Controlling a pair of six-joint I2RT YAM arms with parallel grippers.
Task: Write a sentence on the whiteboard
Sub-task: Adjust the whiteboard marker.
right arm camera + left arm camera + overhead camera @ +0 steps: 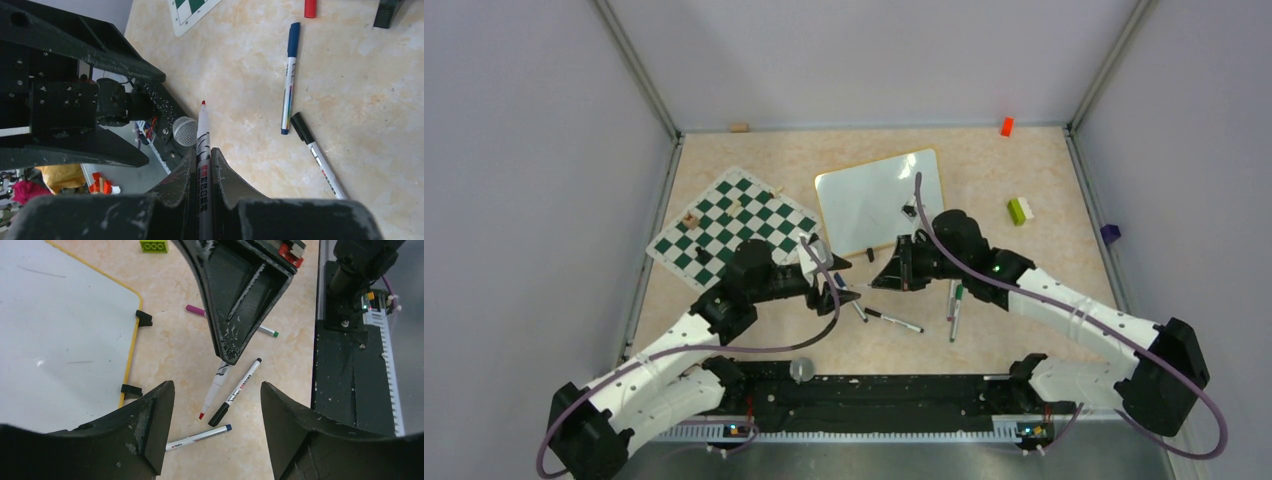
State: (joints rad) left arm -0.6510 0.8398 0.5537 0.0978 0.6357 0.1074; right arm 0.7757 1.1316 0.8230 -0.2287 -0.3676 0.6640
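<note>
Whiteboard (879, 200) lies mid-worktop (824, 150), just right of the chess mat (729, 225). Your left gripper (217, 390) hangs spread wide with nothing in it, above loose pens (235, 391). Your right gripper (202, 156) is clamped on a red-tipped marker (203, 125), near the board's front edge.

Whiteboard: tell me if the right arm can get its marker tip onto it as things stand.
Probably yes. The right pincer is shut on the red marker, tip uncapped, just off the near edge of the whiteboard. Nothing seems to stand between them, and the left pincer hangs open off to the side.
</note>
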